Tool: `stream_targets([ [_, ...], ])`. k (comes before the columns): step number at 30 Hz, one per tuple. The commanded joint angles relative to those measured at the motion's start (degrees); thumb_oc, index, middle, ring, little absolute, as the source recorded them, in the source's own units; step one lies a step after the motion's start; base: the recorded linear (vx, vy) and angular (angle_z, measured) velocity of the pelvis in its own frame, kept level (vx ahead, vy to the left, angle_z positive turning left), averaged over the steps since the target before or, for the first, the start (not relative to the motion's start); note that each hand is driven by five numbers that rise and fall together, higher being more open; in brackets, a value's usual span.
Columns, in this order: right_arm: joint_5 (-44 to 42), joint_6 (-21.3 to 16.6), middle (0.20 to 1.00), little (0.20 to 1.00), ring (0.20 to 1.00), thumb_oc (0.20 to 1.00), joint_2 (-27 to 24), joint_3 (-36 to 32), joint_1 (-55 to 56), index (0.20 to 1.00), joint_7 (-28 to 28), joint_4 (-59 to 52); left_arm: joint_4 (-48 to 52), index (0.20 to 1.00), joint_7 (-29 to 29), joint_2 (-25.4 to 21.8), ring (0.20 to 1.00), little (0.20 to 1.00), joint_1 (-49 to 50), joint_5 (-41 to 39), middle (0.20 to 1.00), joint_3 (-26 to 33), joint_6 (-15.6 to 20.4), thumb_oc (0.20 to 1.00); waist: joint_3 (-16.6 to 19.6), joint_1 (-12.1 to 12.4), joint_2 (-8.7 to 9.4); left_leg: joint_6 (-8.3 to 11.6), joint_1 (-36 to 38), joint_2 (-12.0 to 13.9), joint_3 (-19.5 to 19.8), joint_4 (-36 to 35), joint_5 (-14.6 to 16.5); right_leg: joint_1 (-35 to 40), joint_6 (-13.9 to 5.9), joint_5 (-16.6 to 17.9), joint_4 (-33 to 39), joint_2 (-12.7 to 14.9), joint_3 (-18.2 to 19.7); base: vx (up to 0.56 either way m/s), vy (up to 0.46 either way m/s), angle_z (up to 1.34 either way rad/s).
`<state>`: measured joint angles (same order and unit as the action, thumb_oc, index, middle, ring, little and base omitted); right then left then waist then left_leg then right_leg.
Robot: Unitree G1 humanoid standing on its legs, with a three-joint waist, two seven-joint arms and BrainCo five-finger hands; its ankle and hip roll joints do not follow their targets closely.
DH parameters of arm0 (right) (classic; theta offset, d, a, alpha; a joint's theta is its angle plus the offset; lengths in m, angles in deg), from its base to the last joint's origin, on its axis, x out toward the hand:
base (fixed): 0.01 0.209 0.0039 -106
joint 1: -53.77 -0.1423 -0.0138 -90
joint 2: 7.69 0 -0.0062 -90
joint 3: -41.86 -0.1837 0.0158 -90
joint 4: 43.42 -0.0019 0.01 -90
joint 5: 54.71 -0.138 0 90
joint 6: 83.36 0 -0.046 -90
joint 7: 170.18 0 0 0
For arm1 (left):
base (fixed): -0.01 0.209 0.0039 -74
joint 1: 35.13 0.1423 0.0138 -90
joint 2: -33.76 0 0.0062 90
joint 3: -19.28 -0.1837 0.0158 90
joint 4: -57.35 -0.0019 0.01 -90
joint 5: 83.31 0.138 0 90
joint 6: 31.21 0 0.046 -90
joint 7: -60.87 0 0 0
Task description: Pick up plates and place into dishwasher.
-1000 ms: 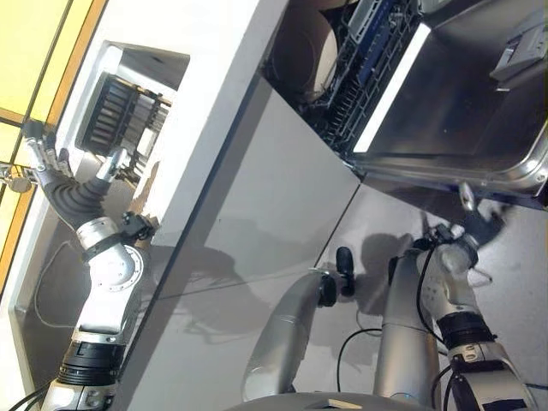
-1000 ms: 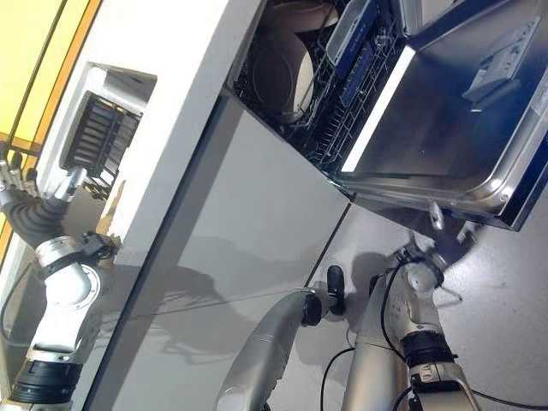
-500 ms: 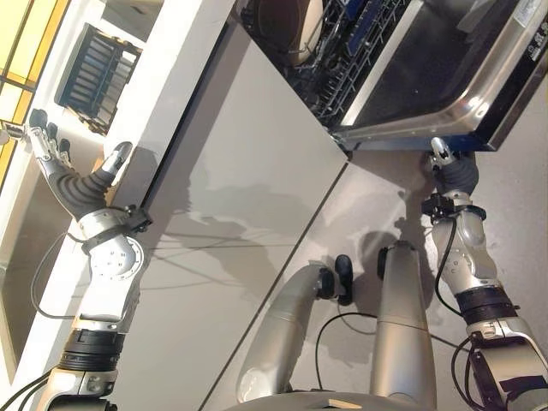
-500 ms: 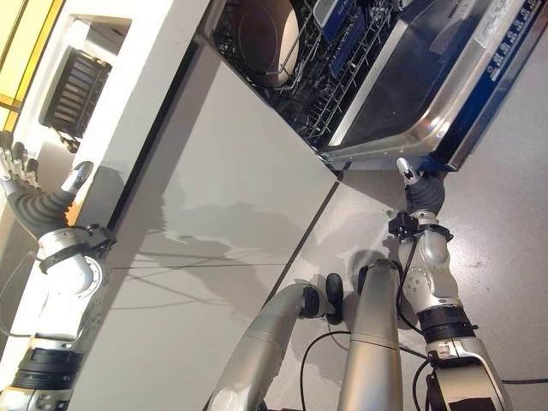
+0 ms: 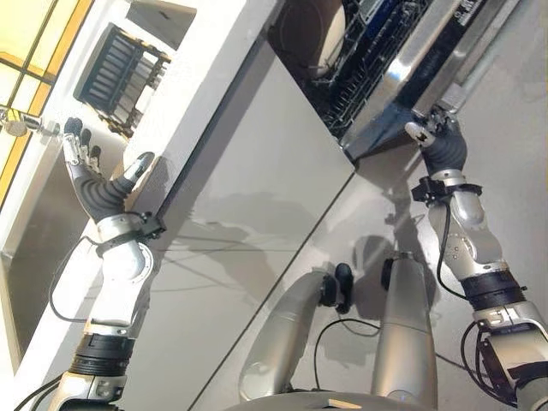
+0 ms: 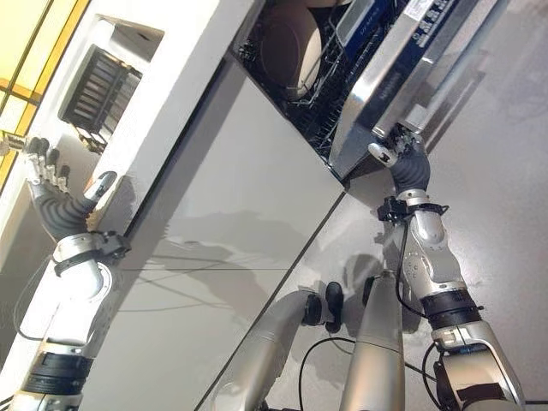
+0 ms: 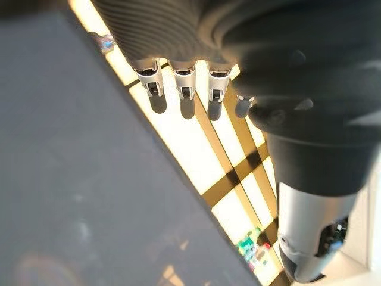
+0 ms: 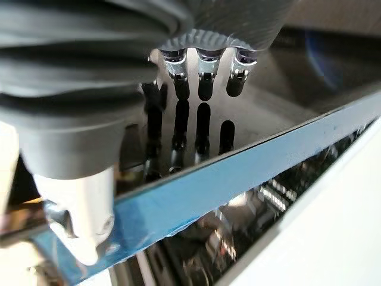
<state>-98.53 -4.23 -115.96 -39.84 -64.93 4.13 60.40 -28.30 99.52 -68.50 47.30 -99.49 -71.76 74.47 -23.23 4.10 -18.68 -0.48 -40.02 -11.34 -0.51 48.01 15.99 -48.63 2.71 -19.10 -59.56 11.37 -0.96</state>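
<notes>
Plates [image 6: 291,38] sat racked in dishwasher | right hand [image 5: 438,137] flat-fingered under door [image 6: 402,77]: push evenly upward | left hand [image 5: 98,175] spread, empty, raised at bench edge

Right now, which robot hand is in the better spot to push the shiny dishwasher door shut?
The right hand: its straight fingers already rest against the half-raised steel dishwasher door. The left hand is raised open by the white counter, far away.

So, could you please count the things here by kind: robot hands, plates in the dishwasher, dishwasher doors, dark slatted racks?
hands: 2, the left hand and the right hand
plate: 1 clearly seen in the dishwasher
dishwasher door: 1
dark slatted rack: 1
total: 5
</notes>
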Motion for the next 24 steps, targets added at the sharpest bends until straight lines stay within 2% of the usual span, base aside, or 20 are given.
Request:
stream_targets([
  [1,4.02,-6.11,1.0,1.0,1.0,1.0,-1.12,-2.13,-17.94,1.0,5.41,-14.46,-2.84,1.0,-0.74,-1.46,1.0,1.0,4.04,-2.96,1.0,1.02,-1.65,1.0,-5.02,1.49,1.58,-2.34,4.28,-1.54,-0.35,-5.12,-5.45,8.5,0.21,-0.13,2.81,0.79,1.76,0.13,0.068,0.3],
  [8,4.18,-4.98,1.0,1.0,1.0,1.0,1.84,-1.29,-14.48,1.0,4.84,-13.82,-2.76,1.0,-5.43,-2.33,1.0,1.0,5.75,-2.38,1.0,1.98,-0.53,1.0,-0.98,6.42,6.14,-2.29,11.86,-2.38,4.57,-11.85,-6.74,20.64,-0.32,1.82,10.96,3.42,-3.99,0.13,-0.026,0.43],
  [10,4.87,-5.19,1.0,1.0,1.0,1.0,3.5,-1.1,-12.29,1.0,4.22,-13.68,-2.72,1.0,-7.31,-3.0,1.0,1.0,6.12,-2.4,1.0,2.43,-0.7,1.0,0.38,7.83,8.04,-2.28,14.32,-2.03,6.62,-14.59,-7.54,24.93,-0.94,3.16,14.9,3.9,-6.12,0.1,-0.148,0.54],
  [11,5.03,-5.25,1.0,1.0,1.0,1.0,4.19,-0.92,-11.58,1.0,4.36,-13.49,-2.42,1.0,-8.29,-3.48,1.0,1.0,6.15,-2.02,1.0,2.68,-0.99,1.0,0.95,8.72,8.85,-2.3,15.11,-1.62,7.57,-16.49,-9.55,26.58,-0.96,5.39,17.24,4.18,-7.73,0.04,-0.156,0.66],
  [16,5.93,-7.03,1.0,1.0,1.0,1.0,7.57,0.6,-7.86,1.0,2.91,-13.35,-1.3,1.0,-12.01,-4.79,1.0,1.0,6.29,-0.66,1.0,3.71,-1.93,1.0,4.23,11.47,12.84,-2.07,20.34,0.41,11.81,-22.32,-11.08,35.49,-1.69,7.58,25.9,2.47,-12.0,0.11,-0.195,0.29],
  [17,6.01,-7.15,1.0,1.0,1.0,1.0,7.82,0.68,-7.48,1.0,2.79,-13.35,-1.24,1.0,-12.34,-4.82,1.0,1.0,6.33,-0.51,1.0,3.8,-2.13,1.0,4.42,11.49,12.98,-2.06,20.85,0.57,12.16,-22.73,-11.19,36.22,-1.71,7.75,26.6,2.25,-12.31,0.12,-0.178,0.17],
  [21,7.44,-7.52,1.0,1.0,1.0,1.0,10.88,1.41,-2.13,1.0,-0.01,-14.06,-1.27,1.0,-16.15,-4.85,1.0,1.0,6.61,1.13,1.0,4.54,-4.05,1.0,7.57,11.98,15.41,-1.93,24.99,2.37,13.91,-26.14,-11.71,41.81,-2.31,9.36,32.55,0.48,-13.42,0.11,-0.179,0.17],
  [24,8.63,-5.45,1.0,1.0,1.0,1.0,12.05,1.5,2.58,1.0,-2.53,-14.34,-1.2,1.0,-17.57,-4.6,1.0,1.0,7.27,1.71,1.0,4.84,-4.83,1.0,9.19,11.2,16.34,-1.89,28.04,3.69,14.41,-29.14,-12.39,44.45,-2.73,10.42,36.44,-0.44,-12.76,0.03,-0.116,0.09],
])
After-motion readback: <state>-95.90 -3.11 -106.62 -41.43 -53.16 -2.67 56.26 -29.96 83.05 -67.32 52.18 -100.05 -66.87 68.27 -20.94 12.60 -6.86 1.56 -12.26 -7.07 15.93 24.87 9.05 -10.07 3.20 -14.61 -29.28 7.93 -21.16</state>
